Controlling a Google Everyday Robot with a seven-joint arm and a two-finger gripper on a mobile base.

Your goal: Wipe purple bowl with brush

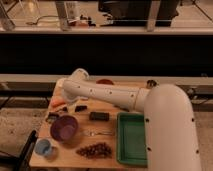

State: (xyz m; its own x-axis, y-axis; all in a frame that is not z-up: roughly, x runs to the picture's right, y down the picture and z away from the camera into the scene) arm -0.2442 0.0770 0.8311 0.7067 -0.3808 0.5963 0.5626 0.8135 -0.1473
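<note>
Purple bowl [64,128]: lower left of the frame, upright on the wooden table [107,156], mouth up and unobstructed; I judge that suits wiping from above.
Brush [52,118]: I take the slim dark piece just up-left of the bowl's rim to be it; it lies flat on the table, near the bowl.
Gripper [71,109]: mine, at the left-centre of the frame below the arm's elbow, low over the table just up-right of the orange carrot-like piece [58,102]; whether it is spread or pinching anything, I cannot tell.
Arm [107,95]: white, reaching from the right of the frame across the table; I judge this posture brings me toward the brush.
Blue cup [44,147]: bottom left, apart from the bowl.
Green tray [131,139]: lower right of centre.
Dark block [99,116]: centre of table.
Brown cluster [95,149]: below centre.
Writing: none readable.
</note>
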